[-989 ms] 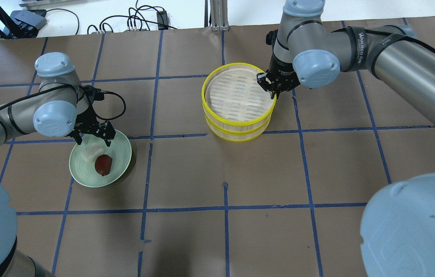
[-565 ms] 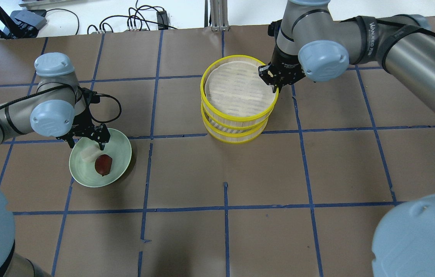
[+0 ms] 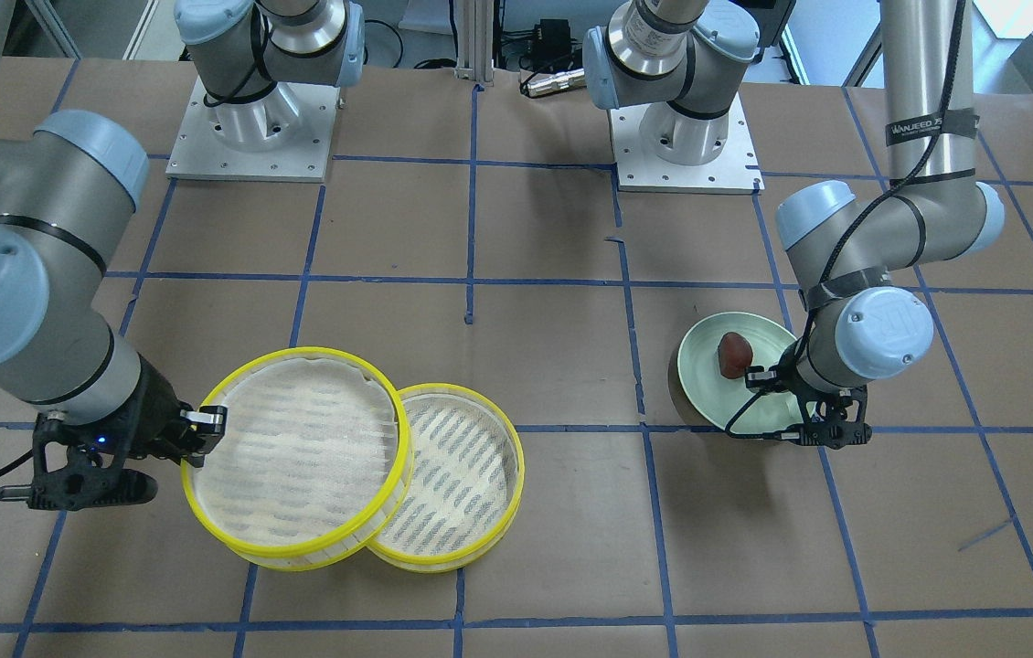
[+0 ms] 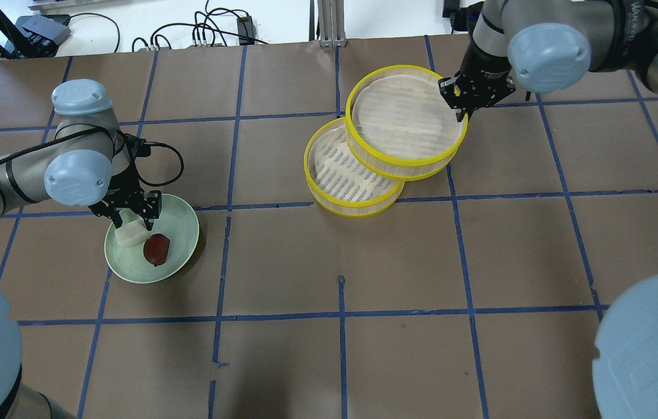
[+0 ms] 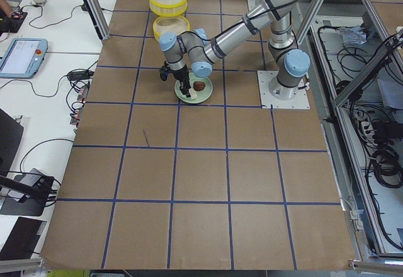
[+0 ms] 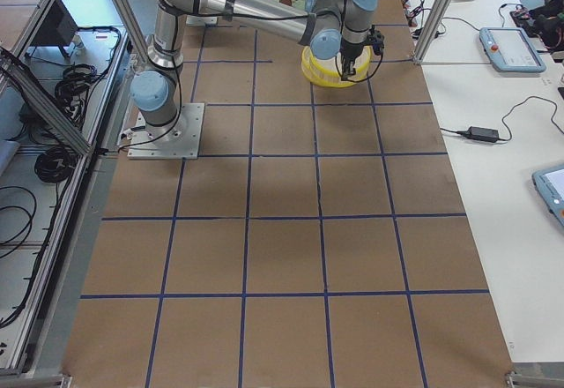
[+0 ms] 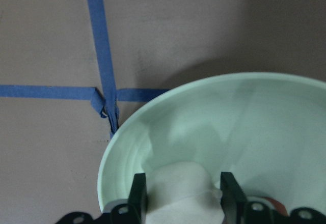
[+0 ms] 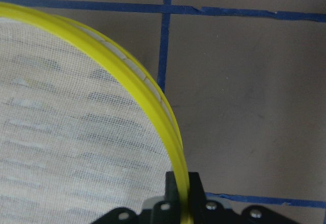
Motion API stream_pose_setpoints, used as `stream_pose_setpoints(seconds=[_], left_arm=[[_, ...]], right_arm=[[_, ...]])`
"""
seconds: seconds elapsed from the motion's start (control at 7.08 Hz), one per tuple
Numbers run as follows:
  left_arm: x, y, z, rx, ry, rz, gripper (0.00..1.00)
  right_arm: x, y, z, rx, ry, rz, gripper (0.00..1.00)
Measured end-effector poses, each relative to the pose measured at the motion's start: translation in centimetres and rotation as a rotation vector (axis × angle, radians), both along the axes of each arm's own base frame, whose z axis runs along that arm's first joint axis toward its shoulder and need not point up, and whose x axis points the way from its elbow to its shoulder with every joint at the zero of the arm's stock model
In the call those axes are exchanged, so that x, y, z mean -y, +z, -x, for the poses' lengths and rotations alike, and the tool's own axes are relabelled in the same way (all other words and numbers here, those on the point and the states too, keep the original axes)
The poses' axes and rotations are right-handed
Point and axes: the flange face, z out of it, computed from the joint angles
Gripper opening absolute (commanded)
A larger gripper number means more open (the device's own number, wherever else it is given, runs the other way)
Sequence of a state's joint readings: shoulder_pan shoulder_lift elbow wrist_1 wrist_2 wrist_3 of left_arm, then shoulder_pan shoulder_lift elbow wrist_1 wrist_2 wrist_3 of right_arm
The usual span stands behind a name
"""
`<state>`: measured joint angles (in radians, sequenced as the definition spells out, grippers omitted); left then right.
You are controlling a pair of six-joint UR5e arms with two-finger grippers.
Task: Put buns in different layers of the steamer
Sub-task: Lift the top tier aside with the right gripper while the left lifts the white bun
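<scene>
Clamping the upper tray (image 4: 402, 119) by its rim, your right tool (image 4: 462, 109) exposes the lower tray (image 4: 335, 169) for loading, while your left tool (image 4: 131, 223) straddles the white bun (image 4: 129, 235), grip unconfirmed.

Buns (image 4: 156, 249) lie on the plate (image 4: 182, 228), left of the steamer (image 4: 340, 174)

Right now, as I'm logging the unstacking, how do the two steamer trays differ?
The upper tray is gripped at its rim by the right hand; the lower tray is held by nothing. The upper tray hangs offset, covering part of the lower tray, which sits on the table. Both are empty, with yellow rims and white mesh floors.
</scene>
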<state>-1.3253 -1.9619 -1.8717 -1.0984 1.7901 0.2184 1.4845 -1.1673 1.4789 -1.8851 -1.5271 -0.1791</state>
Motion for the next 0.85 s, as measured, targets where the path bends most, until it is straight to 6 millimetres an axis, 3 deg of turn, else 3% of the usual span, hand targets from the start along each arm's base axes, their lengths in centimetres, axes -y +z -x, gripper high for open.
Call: stream_pose_setpoints(seconds=[0.28,0.42,0.57,0.85], left_arm=[[0.6,0.6,-0.1,0.009,0.003,0.037,0.02],[1.2,1.9,-0.1,0.019,0.002,0.082,0.02],[2.1,4.2,0.3,0.023,-0.004,0.142,0.02],[4.7,11.0,4.9,-0.021,-0.033,0.294,0.02]], right_arm=[[0.3,0.5,2.9,-0.047,0.045,0.003,0.05],[0.4,0.7,5.5,-0.060,0.058,0.002,0.05],[0.5,0.5,8.3,-0.065,0.074,-0.001,0.05],[0.5,-0.4,10.7,-0.071,0.097,-0.010,0.06]])
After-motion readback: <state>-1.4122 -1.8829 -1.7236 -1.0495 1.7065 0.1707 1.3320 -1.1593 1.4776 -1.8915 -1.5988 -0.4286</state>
